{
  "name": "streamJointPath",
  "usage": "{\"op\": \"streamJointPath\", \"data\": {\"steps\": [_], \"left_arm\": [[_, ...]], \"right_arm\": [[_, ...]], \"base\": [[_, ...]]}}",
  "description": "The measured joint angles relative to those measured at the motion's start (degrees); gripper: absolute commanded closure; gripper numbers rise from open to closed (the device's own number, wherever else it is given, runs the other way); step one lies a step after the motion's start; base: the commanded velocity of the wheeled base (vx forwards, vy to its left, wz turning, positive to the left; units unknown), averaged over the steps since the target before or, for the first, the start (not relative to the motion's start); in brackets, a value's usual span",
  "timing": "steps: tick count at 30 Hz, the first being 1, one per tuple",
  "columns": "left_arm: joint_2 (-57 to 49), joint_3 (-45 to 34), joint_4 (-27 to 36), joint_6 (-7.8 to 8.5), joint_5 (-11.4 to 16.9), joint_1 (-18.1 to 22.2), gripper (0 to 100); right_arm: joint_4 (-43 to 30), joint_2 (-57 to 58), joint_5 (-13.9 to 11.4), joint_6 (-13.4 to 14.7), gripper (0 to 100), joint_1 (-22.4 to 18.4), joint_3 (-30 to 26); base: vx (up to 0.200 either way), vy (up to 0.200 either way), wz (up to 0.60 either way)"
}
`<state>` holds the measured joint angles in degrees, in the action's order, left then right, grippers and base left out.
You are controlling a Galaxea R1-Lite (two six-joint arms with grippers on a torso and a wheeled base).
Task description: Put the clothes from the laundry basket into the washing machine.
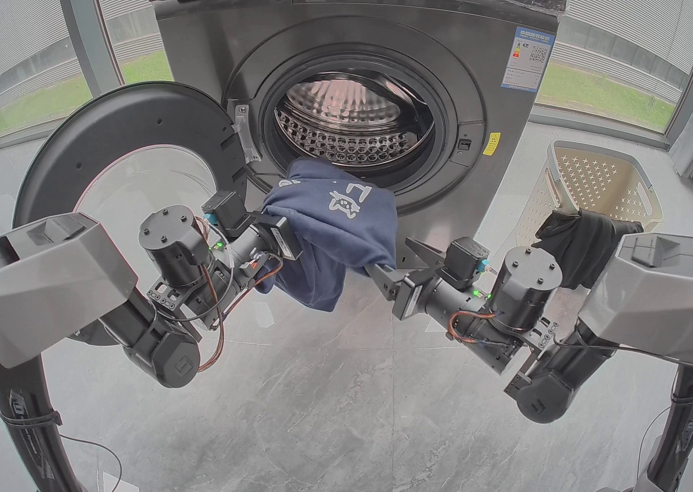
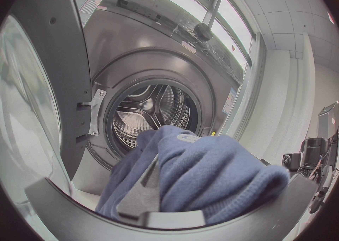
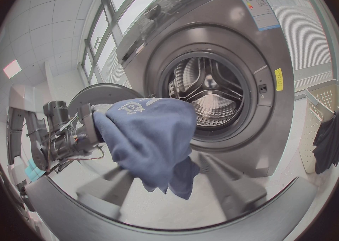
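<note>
- Washing machine (image 1: pixel 462 68): a grey front-loader, standing on the tiled floor (image 1: pixel 325 400) straight ahead of me.
- Door (image 1: pixel 123 125): round, swung fully open toward my left side, with the porthole uncovered.
- Drum (image 1: pixel 346 118): perforated steel, and I see no clothing inside it.
- Blue garment (image 1: pixel 332 226): dark blue knit with a white print on it. It hangs in the air in front of the lower rim of the porthole and is not inside the drum. Its loose end dangles above the floor. I cannot tell whether its top edge touches the rim.
- Left gripper (image 1: pixel 285 237): it is held up just left of the porthole, below the door hinge. Its jaws are clamped on the blue garment. One finger (image 2: pixel 148 185) shows in the left wrist view, and the other is buried under bunched cloth.
- Right gripper (image 1: pixel 397 260): it is just beside the garment's right edge, low in front of the machine. Its jaws are spread wide with nothing between them (the right wrist view shows the cloth hiding the tip of the left-hand finger).
- Laundry basket (image 1: pixel 599 176): cream perforated plastic, on the floor to the right of the machine.
- Black garment (image 1: pixel 577 241): draped over the basket's near rim and hanging down its outside wall.
</note>
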<state>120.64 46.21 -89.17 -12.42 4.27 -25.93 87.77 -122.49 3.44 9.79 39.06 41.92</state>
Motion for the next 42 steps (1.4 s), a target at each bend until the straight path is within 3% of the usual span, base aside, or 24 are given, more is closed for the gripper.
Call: {"op": "streamJointPath", "data": {"steps": [8, 15, 25, 42], "left_arm": [[-5.8, -8.5, 0.1, -0.16, 0.4, 0.3, 100], [-9.5, -15.8, 0.2, -0.22, 0.6, 0.9, 100], [-12.6, -19.5, 0.2, -0.22, 0.9, 0.4, 100], [-13.6, -22.1, 0.2, 0.28, 0.7, -4.1, 100]], "right_arm": [[-0.9, 6.3, -0.8, -0.8, 0, 3.7, -16.4], [0.3, 9.7, -1.9, -1.0, 0, 2.9, -26.4], [0.6, 12.7, -2.3, -0.9, 0, -5.4, -27.7], [0.6, 13.6, -2.2, -0.7, 0, -6.0, -25.7]], "base": [[0.000, 0.000, 0.00], [0.000, 0.000, 0.00], [0.000, 0.000, 0.00], [0.000, 0.000, 0.00]]}}
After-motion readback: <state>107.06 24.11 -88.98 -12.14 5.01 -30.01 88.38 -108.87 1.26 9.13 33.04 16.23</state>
